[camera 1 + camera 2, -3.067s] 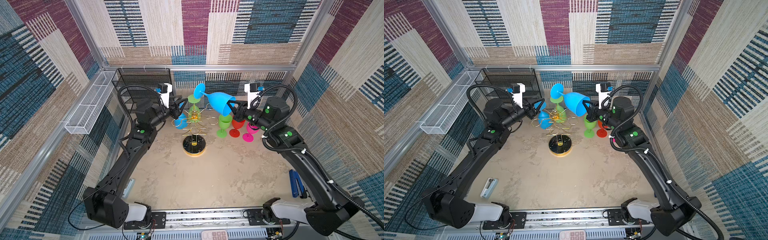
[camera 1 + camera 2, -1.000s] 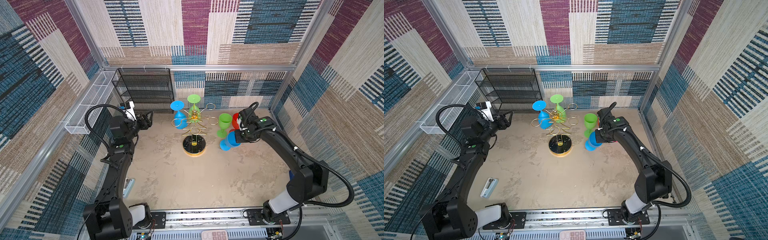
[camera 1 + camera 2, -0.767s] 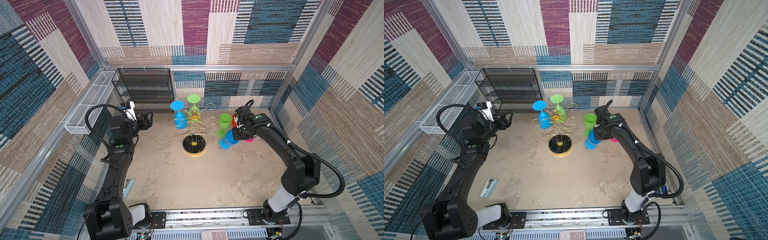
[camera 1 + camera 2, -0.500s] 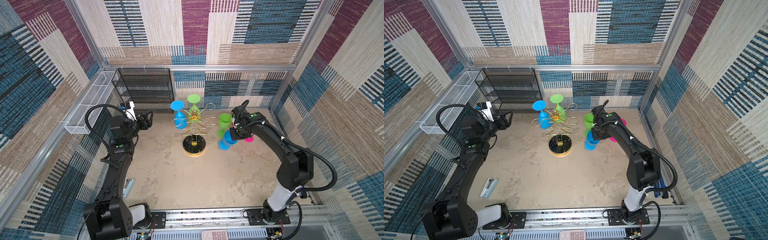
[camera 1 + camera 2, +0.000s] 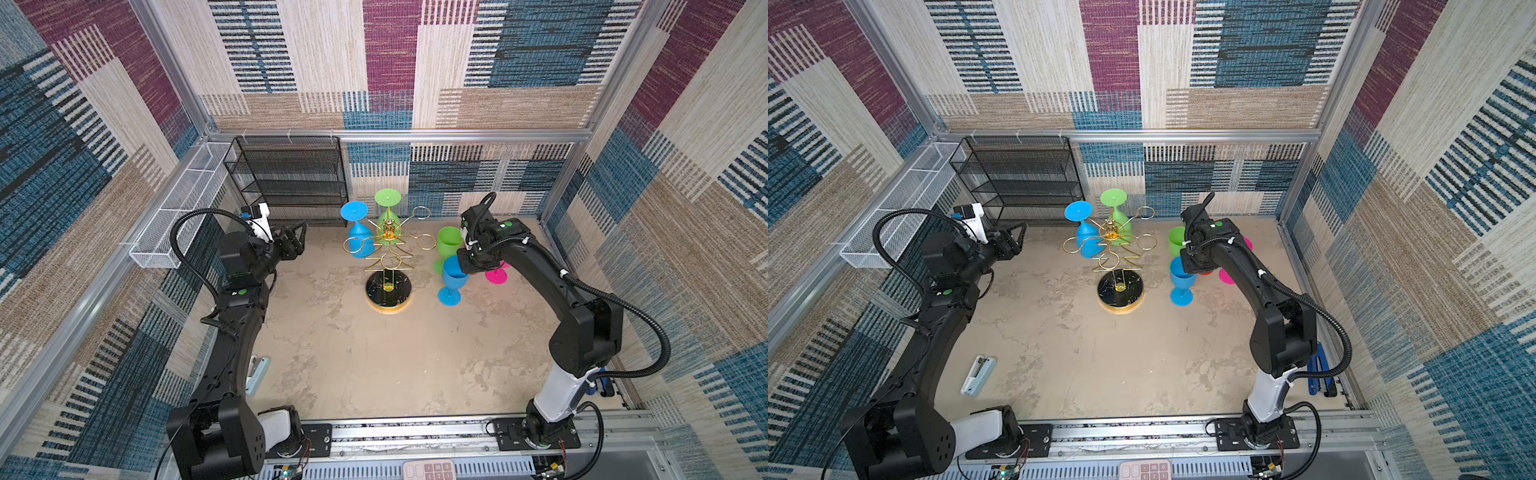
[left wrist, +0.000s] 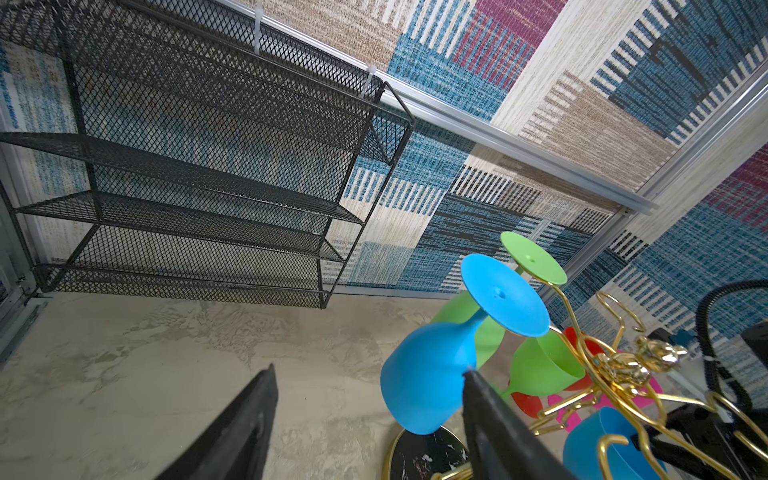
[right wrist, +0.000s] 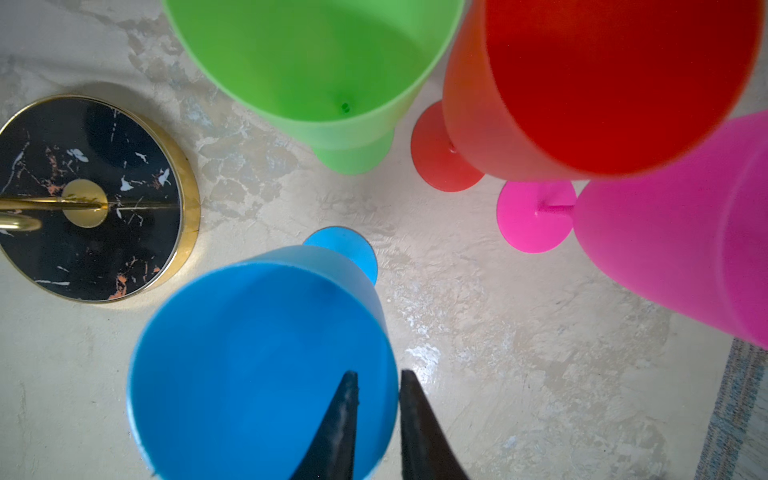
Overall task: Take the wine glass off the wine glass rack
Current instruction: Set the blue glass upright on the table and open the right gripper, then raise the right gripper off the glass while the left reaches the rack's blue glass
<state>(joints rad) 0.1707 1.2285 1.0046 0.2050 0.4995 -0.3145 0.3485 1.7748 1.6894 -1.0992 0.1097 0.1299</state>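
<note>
Here the left gripper hangs left of the wine glass rack, jaws spread and empty; just right of the rack's base the blue wine glass stands upright, the right gripper straddling its rim with jaws slightly parted, released

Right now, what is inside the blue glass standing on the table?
One finger of the right hand is inside the blue glass, the other outside its rim. Otherwise the bowl looks empty; the finger hides part of its wall.
</note>
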